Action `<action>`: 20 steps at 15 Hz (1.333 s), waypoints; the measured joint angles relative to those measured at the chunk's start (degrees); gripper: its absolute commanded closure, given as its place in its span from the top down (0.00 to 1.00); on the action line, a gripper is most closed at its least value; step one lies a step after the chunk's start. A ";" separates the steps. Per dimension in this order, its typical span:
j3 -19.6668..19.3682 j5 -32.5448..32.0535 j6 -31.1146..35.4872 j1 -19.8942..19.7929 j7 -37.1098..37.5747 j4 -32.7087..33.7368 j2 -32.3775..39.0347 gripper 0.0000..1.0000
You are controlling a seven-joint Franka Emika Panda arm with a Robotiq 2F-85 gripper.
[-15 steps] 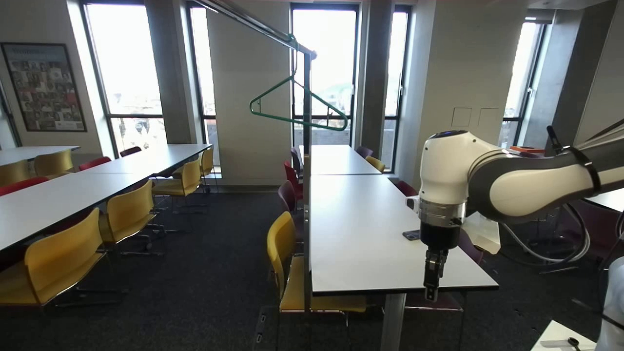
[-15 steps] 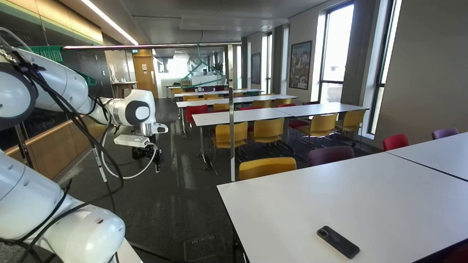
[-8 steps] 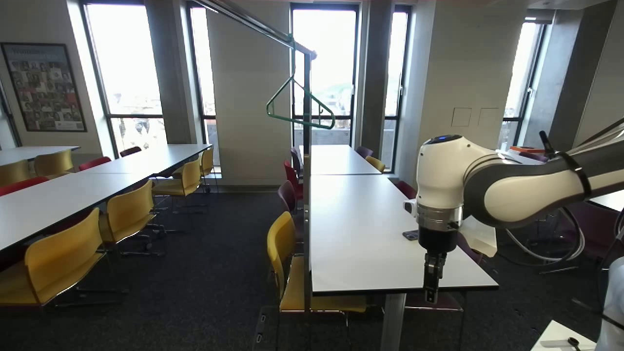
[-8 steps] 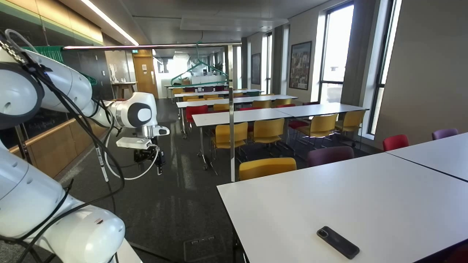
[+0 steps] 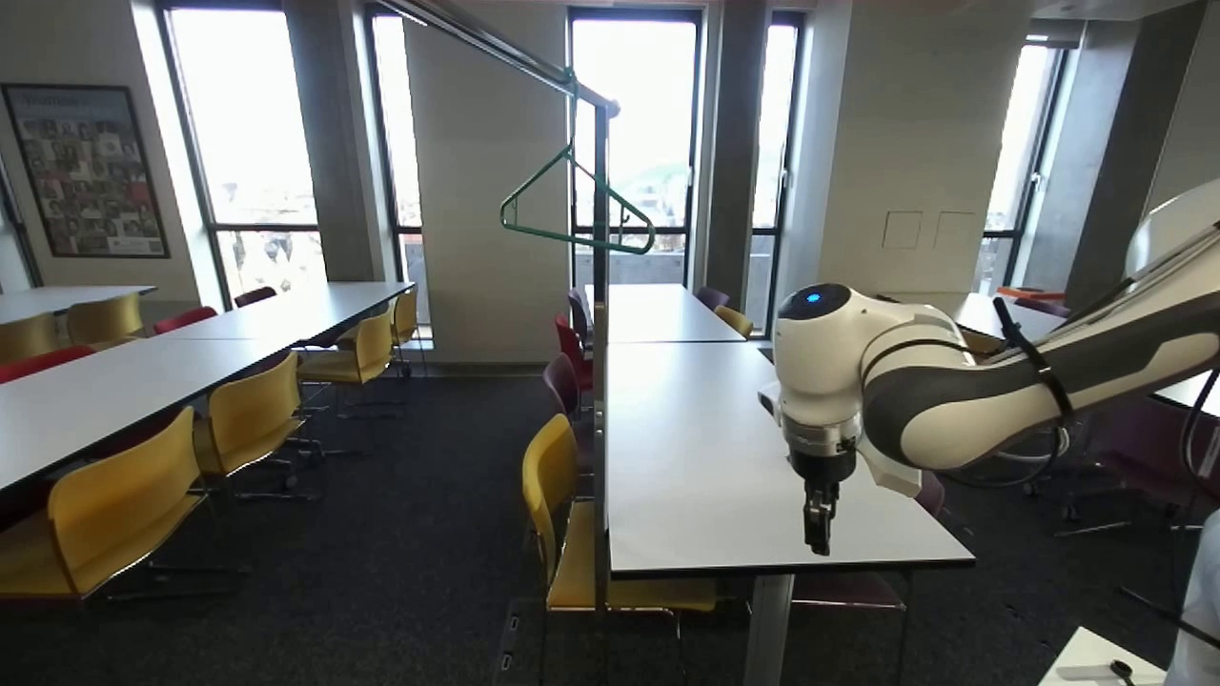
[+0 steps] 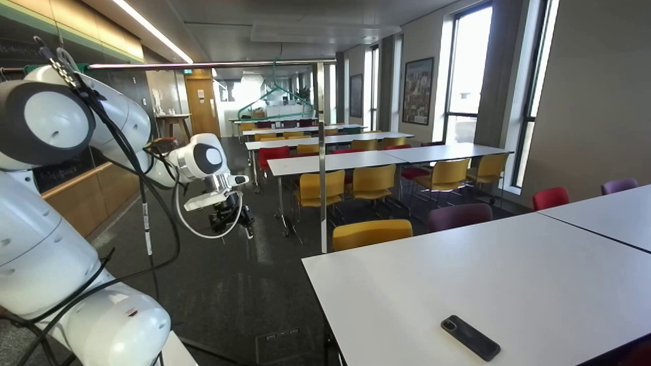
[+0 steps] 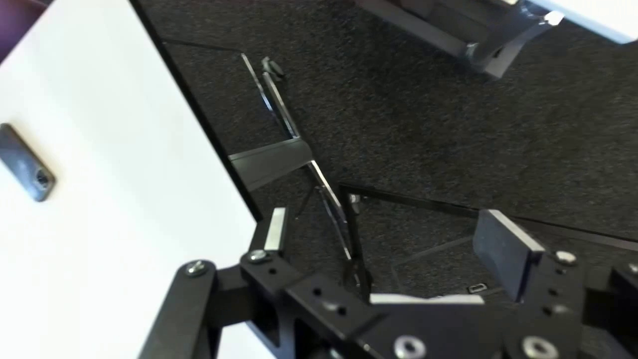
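On the white desk (image 6: 402, 290): phone (image 6: 470, 337), dark, slim, round-cornered, lying flat, camera side up, bluish sheen in the wrist view | tool (image 7: 391, 239): jaws spread wide apart, well away from the phone | green hanger (image 5: 562, 237): hanging from a metal rail (image 6: 213, 64) near its end

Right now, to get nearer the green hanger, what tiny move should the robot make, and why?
I'd probably lift the gripper a little: it's open and holds nothing, and in both exterior views the green hanger hangs higher, from the rail.
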 measured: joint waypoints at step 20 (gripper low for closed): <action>4.95 -51.54 -4.94 -1.47 20.56 11.12 10.84 1.00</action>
